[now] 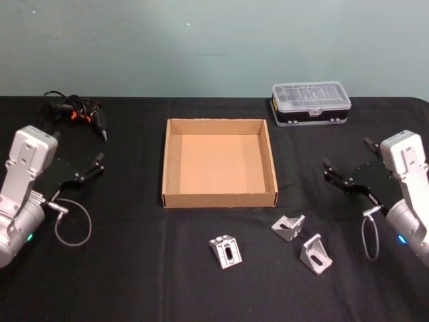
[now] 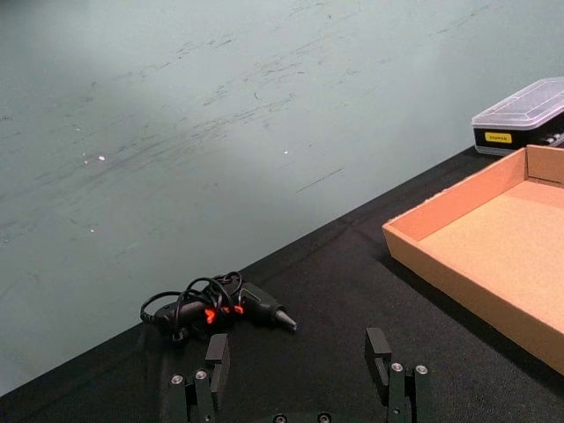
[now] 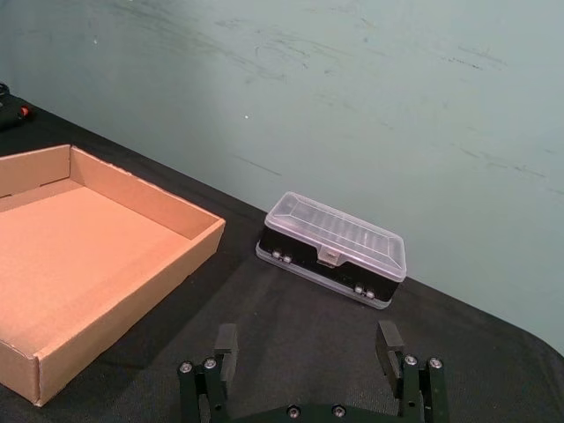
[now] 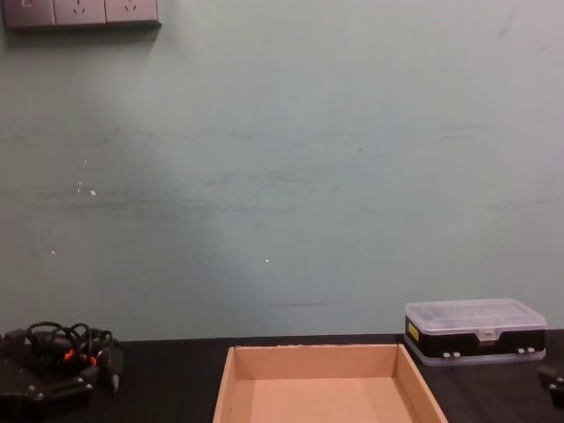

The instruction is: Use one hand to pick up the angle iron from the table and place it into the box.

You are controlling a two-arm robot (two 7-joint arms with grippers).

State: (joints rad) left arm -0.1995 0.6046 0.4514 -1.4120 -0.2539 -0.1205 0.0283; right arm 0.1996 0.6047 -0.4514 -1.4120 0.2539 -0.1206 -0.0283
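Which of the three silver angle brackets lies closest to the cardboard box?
The middle silver metal angle bracket, by the front right corner of the tan cardboard box; the left bracket and right bracket lie farther off.

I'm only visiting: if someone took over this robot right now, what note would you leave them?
Left gripper: fingers open, empty, left of the box.
Right gripper: fingers open, empty, right of the box.
On the table, in front of the box: left angle iron, middle angle iron, right angle iron.
Box is empty.
Done: nothing.
Left: grasp an angle iron with one gripper and place it in the box.
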